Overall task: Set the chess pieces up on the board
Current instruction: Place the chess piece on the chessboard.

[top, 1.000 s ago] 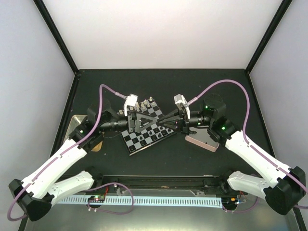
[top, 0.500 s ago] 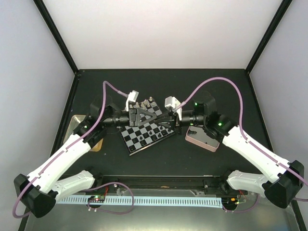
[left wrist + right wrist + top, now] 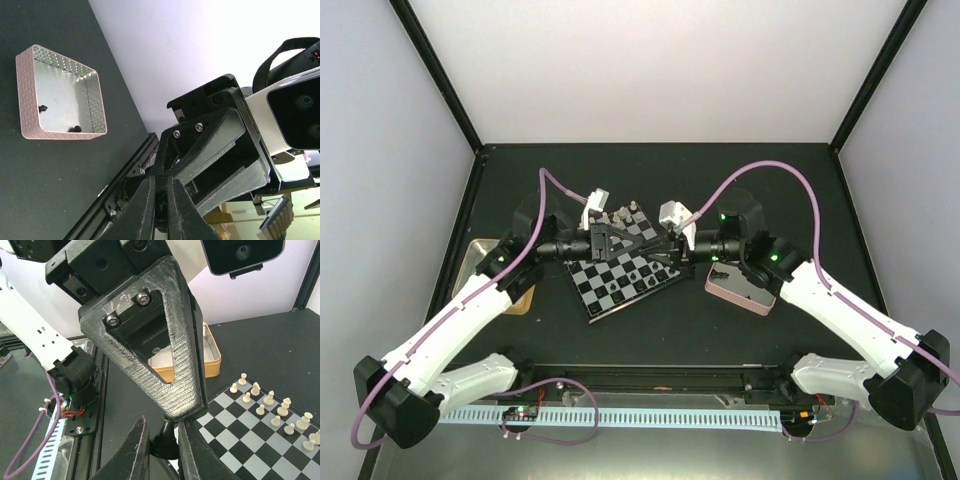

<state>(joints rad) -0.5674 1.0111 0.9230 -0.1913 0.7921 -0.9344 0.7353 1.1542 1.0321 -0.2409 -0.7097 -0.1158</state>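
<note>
**Hands Crowded the Middle of the Board**

The left hand [image 3: 650, 249] and right hand [image 3: 663, 256] met tip to tip above the centre of the board [image 3: 605, 291], the right pinching a black piece [image 3: 164, 439], barring passage there. White pieces [image 3: 623, 215] stood along its far corner. A pink tray [image 3: 735, 296] and a tan tray [image 3: 210, 363] flanked it, partly under the arms. Bare table [image 3: 720, 180] lay beyond.

This is a robotics lab: a test cell boxed in by plain white panels [image 3: 660, 70] set in black frame posts [image 3: 435, 75]. A left arm [image 3: 450, 330] and a right arm [image 3: 850, 320], white and black, are bolted at the near edge of a black counter [image 3: 720, 330], purple cables [image 3: 770, 165] looping off them, with a slotted white cable duct [image 3: 650, 416] along the front.
</note>
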